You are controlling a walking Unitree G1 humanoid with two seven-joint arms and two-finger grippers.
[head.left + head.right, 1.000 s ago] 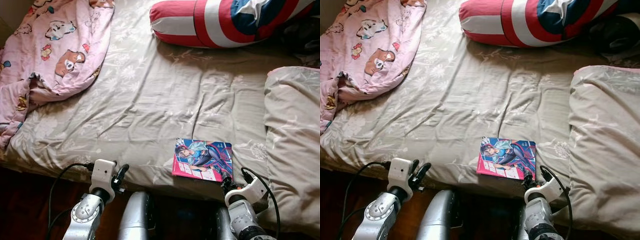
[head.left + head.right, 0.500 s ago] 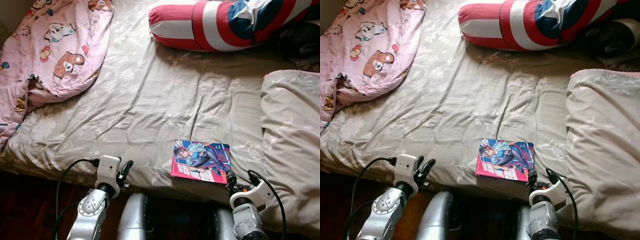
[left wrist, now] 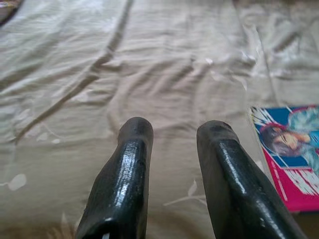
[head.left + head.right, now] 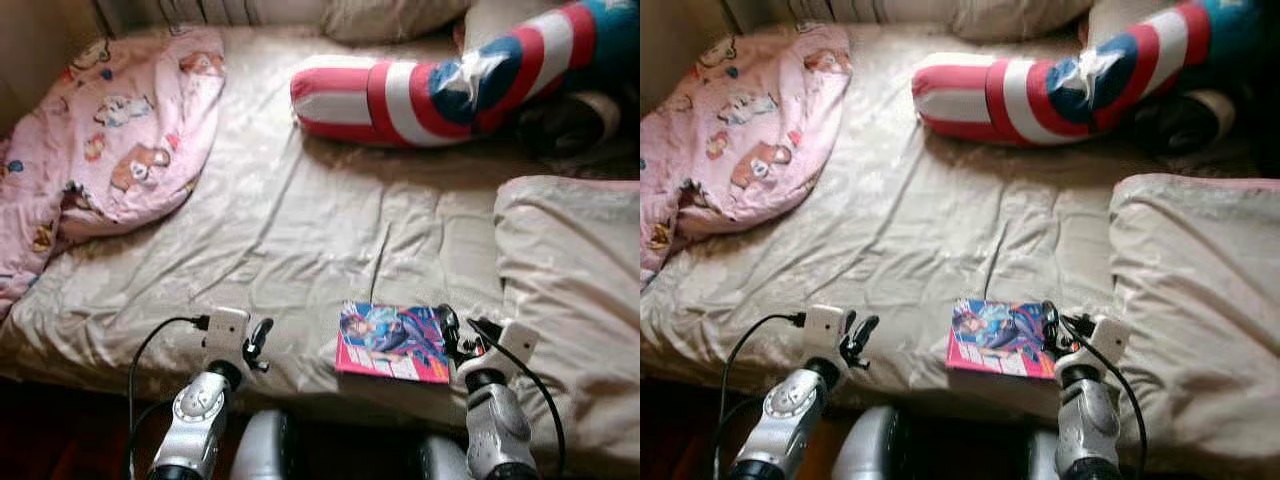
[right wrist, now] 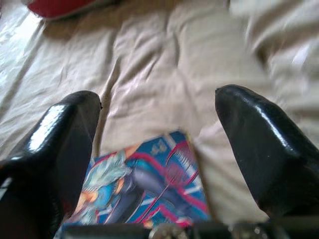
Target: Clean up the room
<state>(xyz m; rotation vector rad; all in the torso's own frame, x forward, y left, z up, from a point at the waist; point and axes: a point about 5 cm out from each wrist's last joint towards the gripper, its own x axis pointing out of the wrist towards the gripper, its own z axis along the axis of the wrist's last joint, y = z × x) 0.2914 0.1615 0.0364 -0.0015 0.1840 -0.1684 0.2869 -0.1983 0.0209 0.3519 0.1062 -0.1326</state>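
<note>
head stereo pair down over bed (image 4: 300,230), wrist cameras close, sharing book (image 5: 144,191)

One comic book (image 4: 392,342) on the bed (image 4: 300,230), just left of and below the right jaws. One pink cartoon-print blanket (image 4: 110,130), bunched well beyond the left jaws. One red, white and blue striped bolster (image 4: 440,90), far ahead of the right jaws. One beige folded duvet (image 4: 570,280), just beside the right jaws on their outer side. Two pale pillows (image 4: 385,15) at the head of the bed, farthest from both jaws. Two sets of jaws, each with two black fingers.
</note>
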